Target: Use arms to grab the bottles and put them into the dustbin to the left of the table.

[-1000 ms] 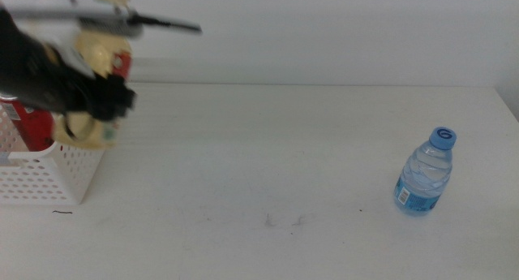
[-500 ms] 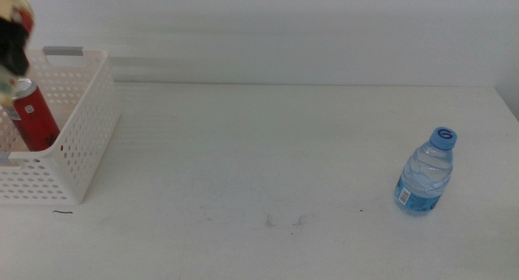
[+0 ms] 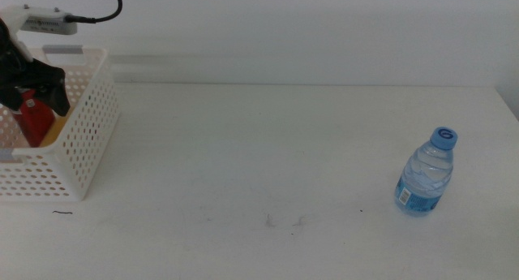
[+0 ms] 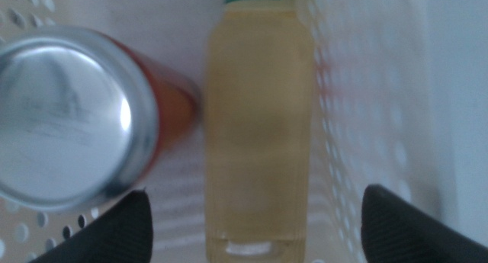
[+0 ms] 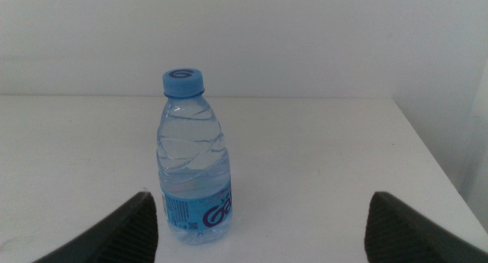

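left gripper [image 4: 255, 225]: my jaws spread wide over the basket [image 3: 77, 142], empty
yellow bottle [image 4: 259, 118]: lying in basket beside red can [image 4: 72, 118]
right gripper [image 5: 259, 225]: jaws apart, facing water bottle [image 5: 192, 160] upright on table [image 3: 268, 150]

yellow bottle [image 4: 259, 126]: cap cut off by wrist view's edge | red can [image 3: 31, 118]: partly hidden behind left gripper [image 3: 36, 85]
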Action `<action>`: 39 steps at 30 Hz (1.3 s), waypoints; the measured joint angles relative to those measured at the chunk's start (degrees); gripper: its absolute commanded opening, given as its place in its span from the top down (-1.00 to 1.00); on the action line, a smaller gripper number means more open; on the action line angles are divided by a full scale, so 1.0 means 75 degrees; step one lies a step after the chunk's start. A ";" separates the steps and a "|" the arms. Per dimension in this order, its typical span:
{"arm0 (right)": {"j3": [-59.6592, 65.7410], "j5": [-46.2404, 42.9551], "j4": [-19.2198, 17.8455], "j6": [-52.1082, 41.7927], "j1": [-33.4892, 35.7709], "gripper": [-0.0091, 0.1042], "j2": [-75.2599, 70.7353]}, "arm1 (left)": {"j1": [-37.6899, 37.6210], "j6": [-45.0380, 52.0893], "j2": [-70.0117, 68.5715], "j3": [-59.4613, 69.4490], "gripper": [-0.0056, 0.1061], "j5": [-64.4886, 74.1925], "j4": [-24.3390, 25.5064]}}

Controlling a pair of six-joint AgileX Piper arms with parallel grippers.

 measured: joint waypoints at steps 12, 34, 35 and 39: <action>0.0000 0.0000 0.0000 0.0000 0.0000 -0.76 0.0000 | 0.0000 -0.0869 -0.1051 0.0021 -0.78 -0.0116 -0.0180; 0.0000 0.0000 0.0000 0.0000 0.0000 -0.76 0.0000 | -0.2595 -0.0944 -0.7489 0.4235 -0.78 -0.2571 -0.0963; 0.0000 0.0000 0.0000 0.0000 0.0000 -0.76 0.0000 | -0.2829 -0.0944 -0.7636 0.4323 -0.78 -0.2643 -0.0829; 0.0000 0.0000 0.0000 0.0000 0.0000 -0.76 0.0000 | -0.3947 -0.1537 -0.8498 0.5179 -0.78 -0.3510 -0.0200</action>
